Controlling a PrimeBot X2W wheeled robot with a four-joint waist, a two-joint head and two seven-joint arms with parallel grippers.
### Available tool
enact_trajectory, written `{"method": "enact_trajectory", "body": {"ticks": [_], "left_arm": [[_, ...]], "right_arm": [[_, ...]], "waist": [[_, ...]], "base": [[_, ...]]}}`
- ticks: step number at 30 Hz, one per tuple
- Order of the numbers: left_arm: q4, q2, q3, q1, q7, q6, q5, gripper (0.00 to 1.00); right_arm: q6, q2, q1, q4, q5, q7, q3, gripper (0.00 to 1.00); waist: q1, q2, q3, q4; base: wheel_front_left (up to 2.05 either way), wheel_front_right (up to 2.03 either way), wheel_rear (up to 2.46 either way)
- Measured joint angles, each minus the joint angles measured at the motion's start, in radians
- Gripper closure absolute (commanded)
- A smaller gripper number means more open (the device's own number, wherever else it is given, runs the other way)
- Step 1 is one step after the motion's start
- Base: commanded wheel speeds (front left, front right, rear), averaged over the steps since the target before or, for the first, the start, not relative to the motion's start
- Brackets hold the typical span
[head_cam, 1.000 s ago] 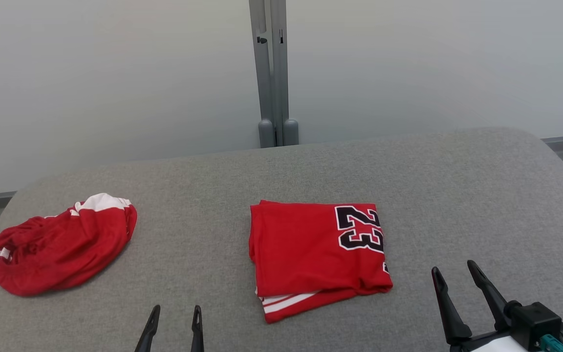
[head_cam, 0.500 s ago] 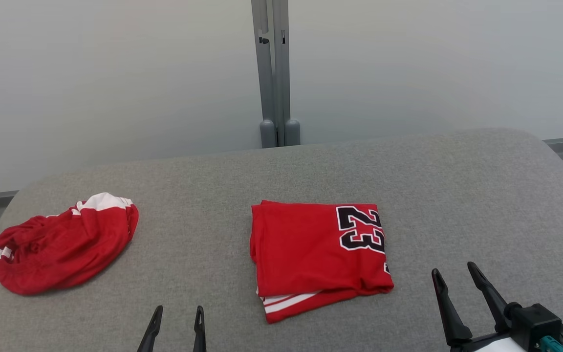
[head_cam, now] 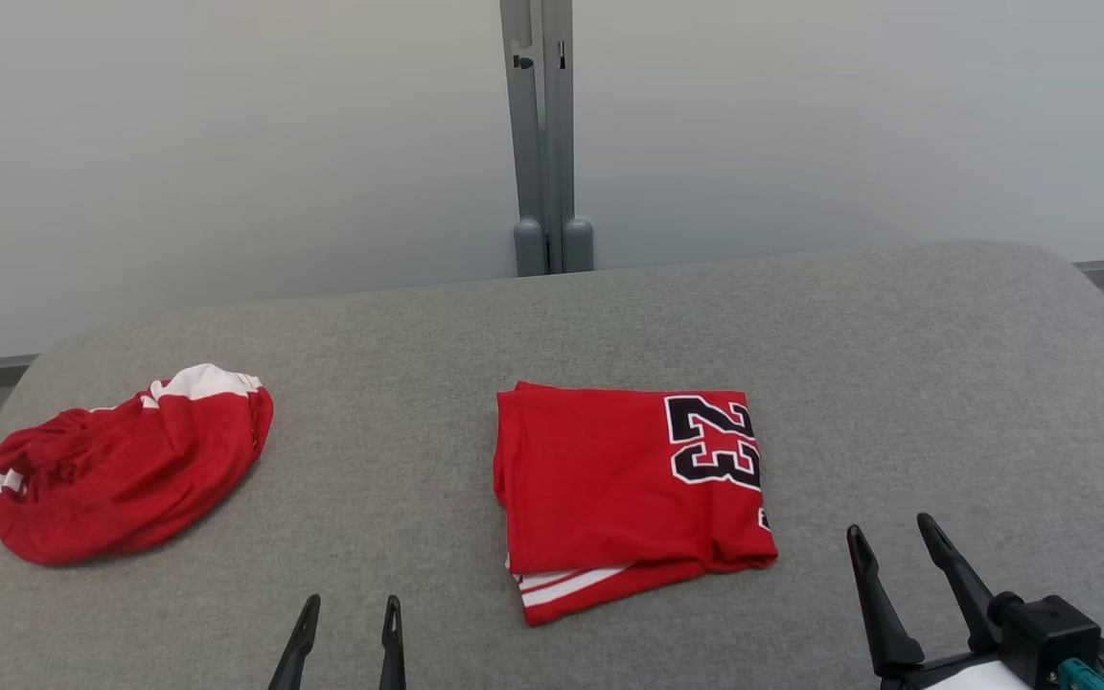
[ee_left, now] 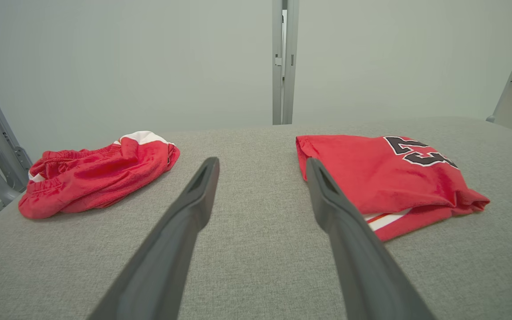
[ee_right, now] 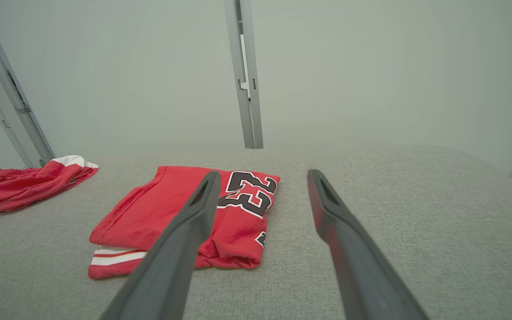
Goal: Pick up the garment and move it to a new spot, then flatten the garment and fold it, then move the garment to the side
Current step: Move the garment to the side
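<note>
Grey felt-like cloth covered the rounded table (head_cam: 897, 383) in the head view. Near its middle lay the folded red jersey with a black 23 (head_cam: 624, 498), flat, with white stripes showing at its near edge. Well apart, at the table's left end, sat a crumpled red garment with a white band (head_cam: 126, 465). The left gripper (head_cam: 351, 606) hung at the bottom edge between the two garments, and the right gripper (head_cam: 887, 525) was near the jersey's near right corner. Both had their fingers spread wide with nothing between them. A grey upright post (head_cam: 544, 144) stood behind the table.

In the left wrist view, the left gripper's parted fingers hovered over bare cloth, with the jersey to their right and the crumpled garment to their left, touching neither.

In the right wrist view, the right gripper gaped empty above the table, and the jersey lay ahead, partly behind one finger.
</note>
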Motion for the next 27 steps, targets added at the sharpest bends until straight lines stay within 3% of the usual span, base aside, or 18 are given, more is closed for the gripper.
{"method": "enact_trajectory", "body": {"ticks": [18,27], "left_arm": [[-0.008,0.0,-0.012,-0.037,0.0,-0.001,0.005,0.0],[-0.007,0.0,-0.026,-0.079,0.0,-0.005,0.007,0.0]], "right_arm": [[0.0,-0.014,-0.052,0.025,0.0,0.0,0.013,0.0],[0.0,-0.032,-0.186,0.128,0.051,0.0,0.014,0.0]], "waist": [[0.0,0.0,0.087,0.05],[0.0,0.0,0.162,0.07]], "base": [[0.0,0.0,0.0],[0.0,0.0,0.0]]}}
